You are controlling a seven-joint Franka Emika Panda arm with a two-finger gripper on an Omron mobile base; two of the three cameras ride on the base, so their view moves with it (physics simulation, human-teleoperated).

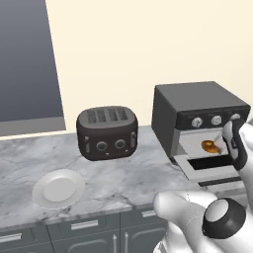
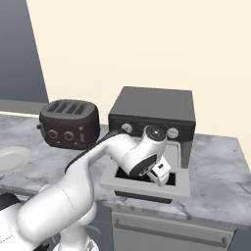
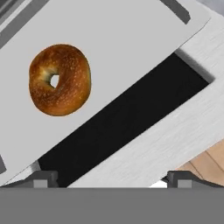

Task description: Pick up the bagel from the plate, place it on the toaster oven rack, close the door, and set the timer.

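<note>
The golden-brown bagel (image 3: 60, 79) lies flat on the light-grey toaster oven rack (image 3: 131, 39), and in the left base view the bagel (image 1: 210, 146) sits inside the oven's mouth. My gripper (image 3: 113, 181) hovers over the lowered door (image 3: 175, 135), open and empty, its fingertips (image 3: 41, 178) well apart from the bagel. The gripper (image 1: 225, 143) hangs just right of the bagel, and in the right base view it (image 2: 161, 174) sits above the door (image 2: 147, 188). The white plate (image 1: 58, 188) is bare at the counter's front left.
A dark brown four-slot toaster (image 1: 106, 132) stands left of the dark grey oven (image 1: 197, 101). Three silver knobs (image 1: 216, 120) line the oven's front above the opening. The marble counter (image 1: 128, 173) ends at cabinet fronts below; the plate (image 2: 12, 158) lies far left.
</note>
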